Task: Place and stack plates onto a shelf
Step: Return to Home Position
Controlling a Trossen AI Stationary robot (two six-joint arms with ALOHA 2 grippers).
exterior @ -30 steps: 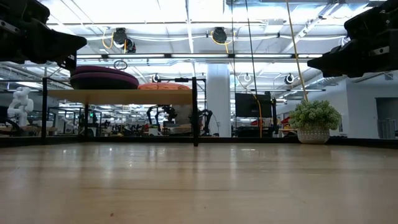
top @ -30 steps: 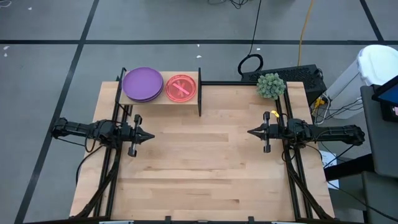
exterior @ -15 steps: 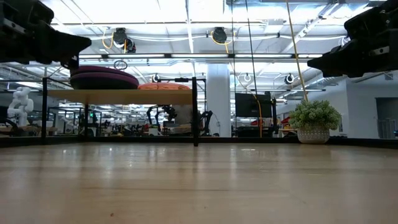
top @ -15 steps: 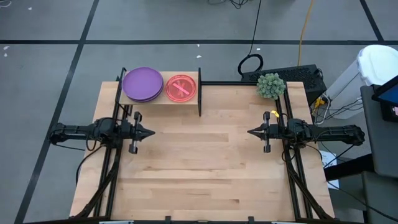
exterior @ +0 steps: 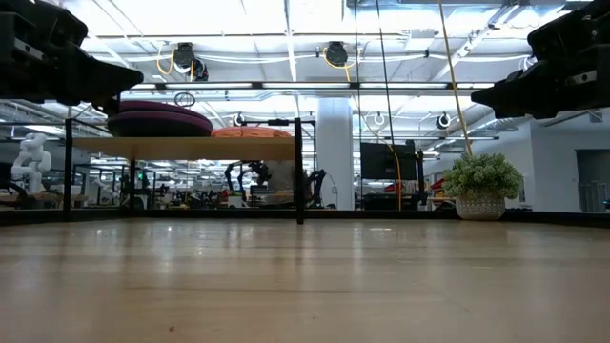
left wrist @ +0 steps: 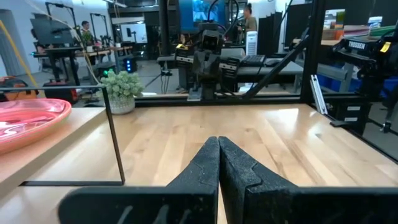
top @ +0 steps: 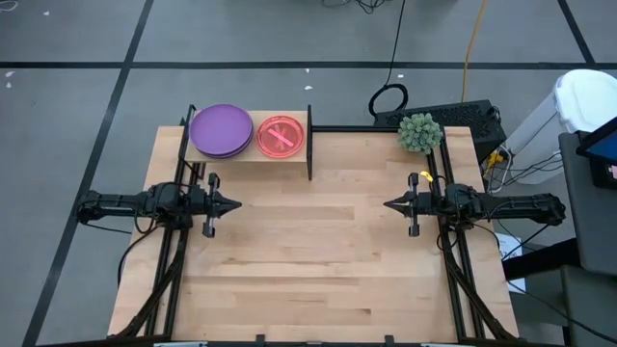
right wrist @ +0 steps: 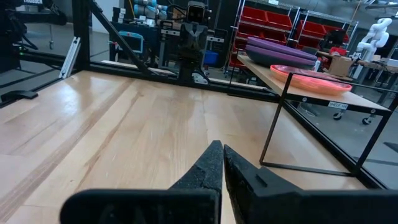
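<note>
Two plate stacks (top: 222, 130) on shelf (top: 309, 145), left tool (top: 234, 205), right tool (top: 388, 204) closed

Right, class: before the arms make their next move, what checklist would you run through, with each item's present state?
1. The left gripper shut, holding nothing: ok.
2. The right gripper shut, holding nothing: ok.
3. The purple plates stacked on the shelf: ok.
4. The pink plate on the shelf beside them: ok.
5. All eight plates shelved: cannot tell; any lower ones are hidden.
</note>
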